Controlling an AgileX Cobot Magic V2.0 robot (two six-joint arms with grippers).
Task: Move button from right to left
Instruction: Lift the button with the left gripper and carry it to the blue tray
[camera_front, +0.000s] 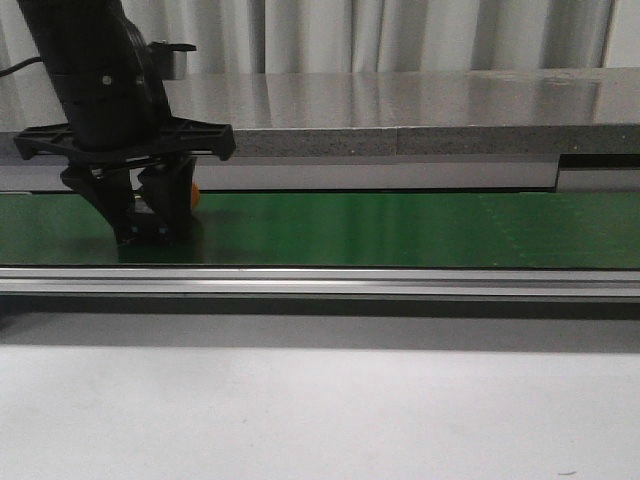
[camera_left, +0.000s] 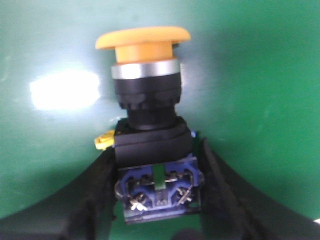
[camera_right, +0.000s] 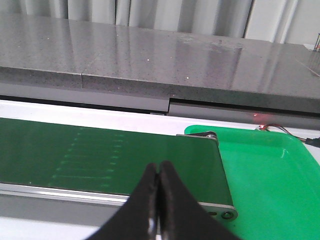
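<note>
Button (camera_left: 147, 125) lying flat (cap outward).

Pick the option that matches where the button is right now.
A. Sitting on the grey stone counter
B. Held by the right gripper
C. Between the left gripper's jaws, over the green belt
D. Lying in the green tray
C: in the left wrist view the button sits between the jaws of the left gripper over the green belt, while the right gripper is shut on nothing.
</note>
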